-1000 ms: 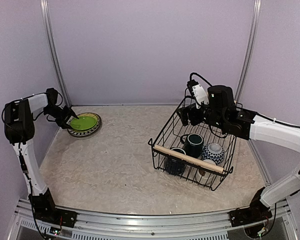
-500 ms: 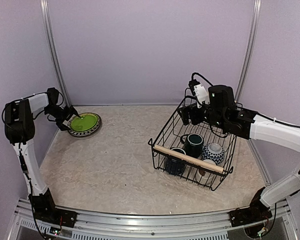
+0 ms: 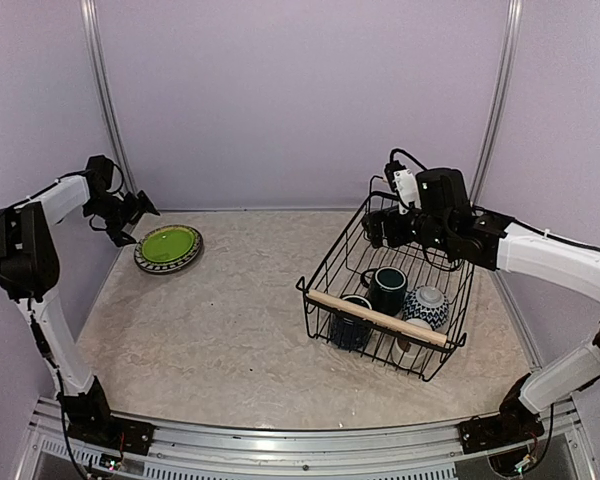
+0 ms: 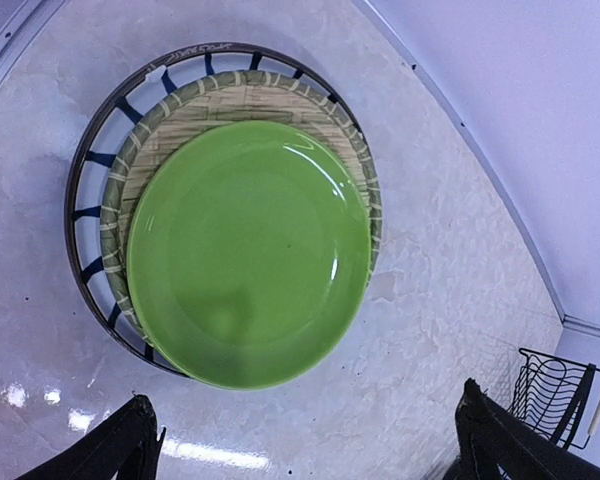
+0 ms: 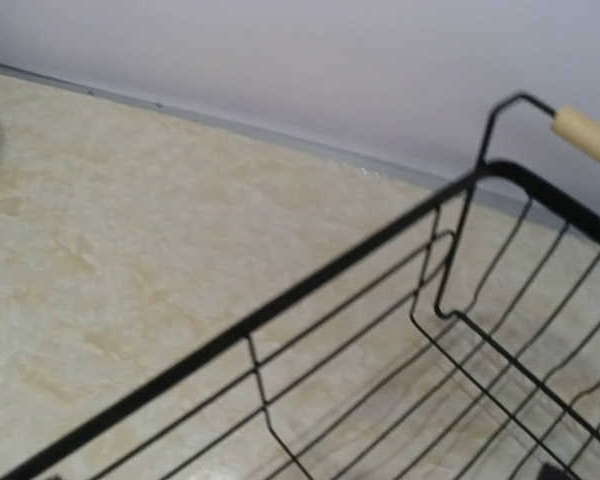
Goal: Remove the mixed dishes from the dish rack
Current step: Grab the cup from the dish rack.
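Left wrist, glossy round lime green plate (image 4: 248,255)

Occlusion in the plate stack.
The lime green plate (image 4: 245,250) covers most of the tan lattice plate (image 4: 240,100); the bottom plate (image 4: 92,185) shows only its rim; the dish rack (image 4: 545,385) is cropped at the edge.

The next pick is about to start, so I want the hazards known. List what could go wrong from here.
1. The lime green plate sits off-centre on the tan lattice plate; a nudge from the open left gripper could slide it.
2. The open right gripper hangs by the dish rack's far rim; descending, it may snag the wires.
3. The dark mug and the blue-white bowl sit close together; grabbing one may knock the other.
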